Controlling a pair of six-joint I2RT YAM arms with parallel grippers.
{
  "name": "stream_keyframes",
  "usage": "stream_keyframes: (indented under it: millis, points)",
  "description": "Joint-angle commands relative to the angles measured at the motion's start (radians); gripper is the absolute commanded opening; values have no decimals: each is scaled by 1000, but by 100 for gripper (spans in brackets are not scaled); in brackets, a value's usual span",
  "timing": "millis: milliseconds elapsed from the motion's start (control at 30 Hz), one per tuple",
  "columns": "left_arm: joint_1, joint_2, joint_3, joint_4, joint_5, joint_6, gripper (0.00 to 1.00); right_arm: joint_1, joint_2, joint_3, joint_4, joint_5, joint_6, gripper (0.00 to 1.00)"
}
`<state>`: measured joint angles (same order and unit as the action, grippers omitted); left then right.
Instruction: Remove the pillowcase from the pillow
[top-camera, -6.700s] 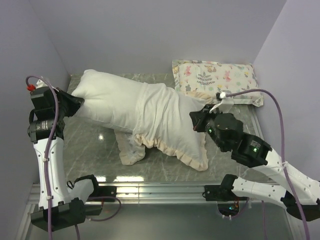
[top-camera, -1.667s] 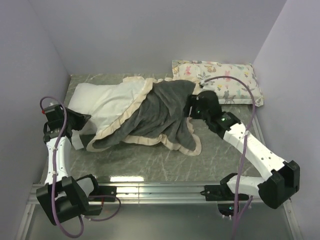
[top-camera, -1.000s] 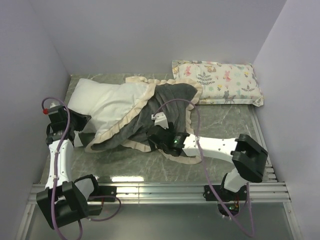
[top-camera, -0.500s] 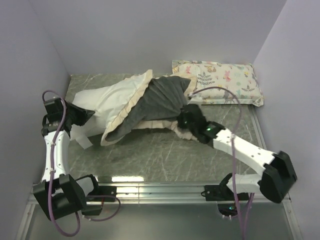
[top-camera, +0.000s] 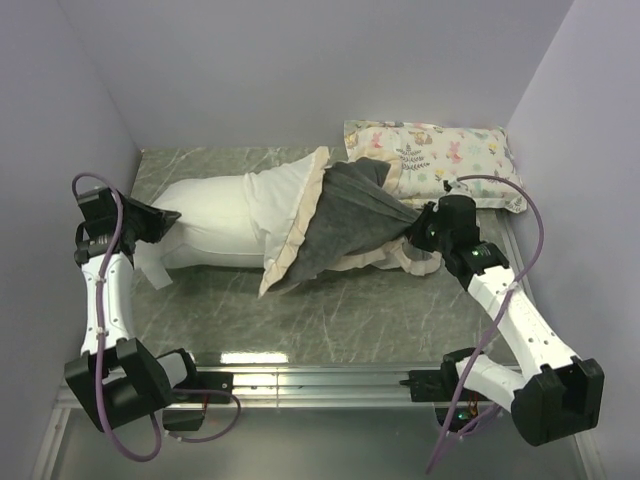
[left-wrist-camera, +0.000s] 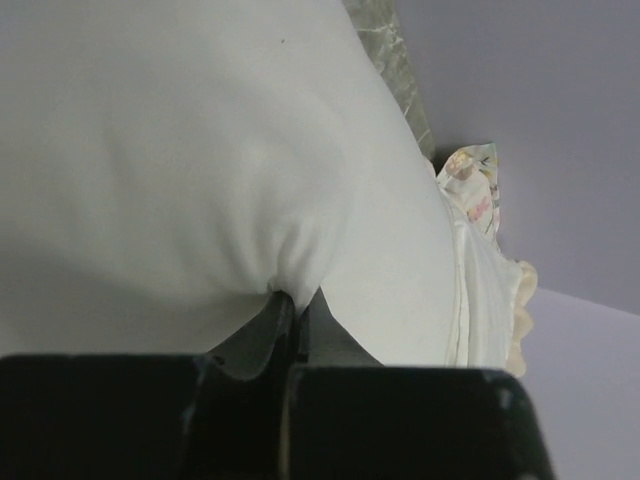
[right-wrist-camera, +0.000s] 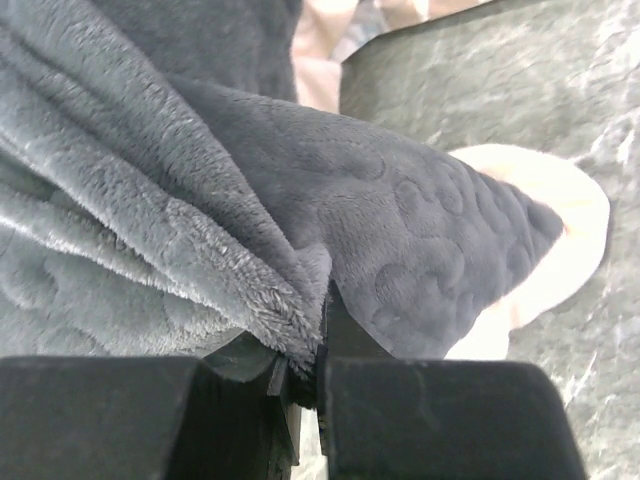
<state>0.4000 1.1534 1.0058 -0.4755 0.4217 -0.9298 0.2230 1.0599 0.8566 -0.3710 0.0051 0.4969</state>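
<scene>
The pillowcase (top-camera: 352, 212) is seen half drawn off and turned partly inside out. Its white lining is wrapped round the middle and right part of the pillow (top-camera: 212, 212), and its grey plush is stretched away to the right. The pillow's left part is already bared, and it lies across the back left of the counter (top-camera: 340, 310).

A bunched fold of grey plush is clenched in the right hand (top-camera: 416, 236), as the right wrist view confirms. The pillow's left end is pinched tight in the left hand (top-camera: 170, 218).

For the step in hand, the two holds are best kept firm and the pull made straight along the pillow's length, so the lining is slid off rather than twisted. A slip from the plush is judged the main risk.

A printed pillow (top-camera: 436, 160) lies at the back right, near the stretched cloth. The grey marbled counter is closed in by plain lilac walls (top-camera: 300, 70).
</scene>
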Motion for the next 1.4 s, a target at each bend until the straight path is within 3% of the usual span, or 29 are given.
stream_keyframes:
  millis: [0, 33, 67, 133, 167, 267, 367, 467, 500, 600, 833, 967, 1000, 1100, 1200, 1233, 1367]
  points:
    - [71, -41, -62, 205, -187, 14, 1, -19, -81, 4, -6, 168, -31, 0]
    - [66, -49, -82, 212, -172, 23, 0, 1, -90, 9, -11, 161, -38, 2]
    - [48, -66, -101, 221, -164, 31, 0, 48, -103, 24, -20, 171, -52, 19]
    - [30, -86, -136, 210, -169, 58, 1, 119, -144, 48, -29, 209, -58, 39]
    - [14, -113, -147, 210, -167, 68, 1, 174, -155, 83, -35, 222, -70, 53]
    - [-16, -168, -171, 189, -170, 101, 0, 220, -158, 180, -64, 220, -87, 66]
    - [-43, -217, -164, 140, -192, 141, 4, 254, -144, 231, -31, 181, -92, 74]
    - [-55, -266, -154, 101, -167, 167, 29, 260, -51, 292, 3, 135, -130, 78]
    - [-61, -280, -145, 94, -159, 175, 44, 262, 28, 311, 13, 113, -142, 79]
    - [-93, -319, -89, 72, -162, 177, 62, 263, 196, 370, 86, 41, -201, 80]
    - [-308, -229, 45, 104, -310, 106, 70, 272, 504, 579, 147, -111, -277, 81]
    - [-473, 4, 131, 108, -420, 65, 73, 302, 649, 688, 80, -111, -279, 81]
    - [-486, 41, 167, 98, -498, 34, 74, 308, 675, 694, 76, -96, -276, 81]
    - [-494, 127, 156, 115, -554, -59, 78, 320, 715, 691, 58, -61, -253, 72]
    - [-494, 198, 134, 144, -555, -99, 85, 320, 730, 671, 40, -21, -235, 39]
    - [-494, 221, 134, 141, -557, -104, 85, 320, 726, 656, 34, -11, -225, 19]
    - [-487, 302, 76, 149, -558, -142, 81, 317, 672, 611, 55, 30, -204, 3]
